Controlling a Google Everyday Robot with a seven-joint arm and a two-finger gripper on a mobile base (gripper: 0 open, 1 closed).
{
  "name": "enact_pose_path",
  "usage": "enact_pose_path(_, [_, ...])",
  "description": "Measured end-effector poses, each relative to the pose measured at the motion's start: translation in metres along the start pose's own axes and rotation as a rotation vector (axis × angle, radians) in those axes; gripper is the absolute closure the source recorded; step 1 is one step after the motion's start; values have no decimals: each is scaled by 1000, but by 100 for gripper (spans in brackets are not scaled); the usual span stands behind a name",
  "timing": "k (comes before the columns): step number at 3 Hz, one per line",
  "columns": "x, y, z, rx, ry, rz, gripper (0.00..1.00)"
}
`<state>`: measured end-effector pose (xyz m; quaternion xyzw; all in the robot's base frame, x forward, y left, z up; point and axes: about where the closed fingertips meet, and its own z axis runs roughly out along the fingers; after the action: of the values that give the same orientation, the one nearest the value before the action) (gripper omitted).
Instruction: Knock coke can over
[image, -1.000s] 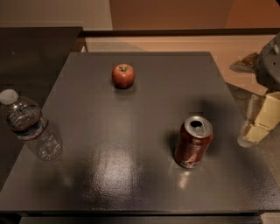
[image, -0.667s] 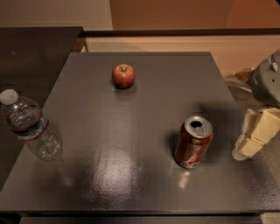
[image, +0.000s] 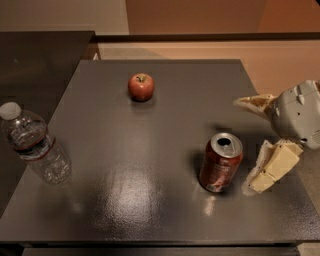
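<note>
The coke can (image: 220, 163) stands upright on the dark table (image: 150, 150), right of centre, with its silver top and open pull-tab hole facing up. It is dark red with a white patch near the base. My gripper (image: 245, 145) comes in from the right edge, just right of the can. It is open. One cream finger (image: 252, 102) is above and behind the can's level. The other finger (image: 270, 167) is low, close beside the can's right side. That finger does not touch the can.
A red apple (image: 141, 86) sits at the table's back centre. A clear plastic water bottle (image: 35, 143) with a white cap stands near the left edge. A dark counter (image: 40, 55) lies to the back left, and the tan floor (image: 280, 60) shows to the right.
My gripper has moved left and a little forward, closing the gap to the can's right side. The can, apple and bottle have not moved.
</note>
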<state>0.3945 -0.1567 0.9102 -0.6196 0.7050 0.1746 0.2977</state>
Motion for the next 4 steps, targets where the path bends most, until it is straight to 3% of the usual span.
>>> enact_pose_path(1, [-8, 9, 11, -25, -72, -2, 0])
enact_pose_path(2, [-9, 18, 20, -55, -106, 1, 18])
enact_pose_path(4, [-24, 27, 22, -97, -116, -11, 65])
